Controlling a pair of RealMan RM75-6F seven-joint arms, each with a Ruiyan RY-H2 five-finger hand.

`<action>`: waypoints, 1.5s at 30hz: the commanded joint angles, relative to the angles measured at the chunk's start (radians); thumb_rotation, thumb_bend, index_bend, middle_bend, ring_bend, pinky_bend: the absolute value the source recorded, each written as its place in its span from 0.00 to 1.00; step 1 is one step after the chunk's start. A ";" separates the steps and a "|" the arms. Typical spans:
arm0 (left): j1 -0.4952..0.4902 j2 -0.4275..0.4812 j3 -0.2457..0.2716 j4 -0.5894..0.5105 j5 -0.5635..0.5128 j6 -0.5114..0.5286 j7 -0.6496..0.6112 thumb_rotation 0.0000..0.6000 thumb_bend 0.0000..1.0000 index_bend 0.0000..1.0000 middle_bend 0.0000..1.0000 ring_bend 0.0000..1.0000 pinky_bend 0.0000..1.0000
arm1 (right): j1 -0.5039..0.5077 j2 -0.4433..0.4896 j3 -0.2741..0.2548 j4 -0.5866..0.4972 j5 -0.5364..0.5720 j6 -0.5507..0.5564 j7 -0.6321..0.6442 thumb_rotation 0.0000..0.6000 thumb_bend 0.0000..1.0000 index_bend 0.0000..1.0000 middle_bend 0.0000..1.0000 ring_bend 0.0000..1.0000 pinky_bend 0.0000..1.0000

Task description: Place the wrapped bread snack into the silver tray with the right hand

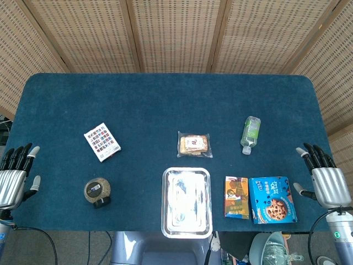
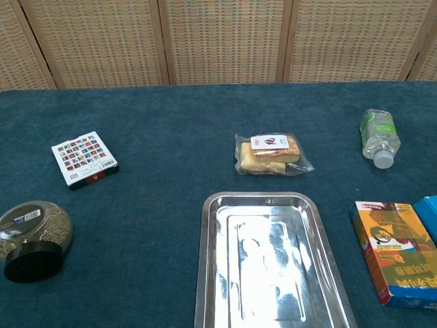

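The wrapped bread snack (image 1: 194,144) (image 2: 271,154) lies in clear plastic on the blue table, just beyond the far rim of the silver tray (image 1: 166,210) (image 2: 213,273). Nothing lies in the tray. My right hand (image 1: 322,176) hovers at the table's right edge, fingers spread and holding nothing, well right of the snack. At the left edge my left hand (image 1: 15,174) is likewise spread and holds nothing. Neither hand shows in the chest view.
A clear bottle (image 1: 251,134) (image 2: 379,137) lies right of the snack. An orange box (image 1: 236,197) (image 2: 397,251) and a blue cookie box (image 1: 272,199) sit right of the tray. A patterned card box (image 1: 102,142) (image 2: 84,158) and a jar (image 1: 98,191) (image 2: 33,239) lie left.
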 commanded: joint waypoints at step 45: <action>0.000 -0.045 -0.020 0.005 -0.067 -0.007 0.097 1.00 0.50 0.00 0.00 0.00 0.00 | 0.306 0.044 0.020 0.024 -0.058 -0.403 -0.051 1.00 0.22 0.10 0.06 0.02 0.16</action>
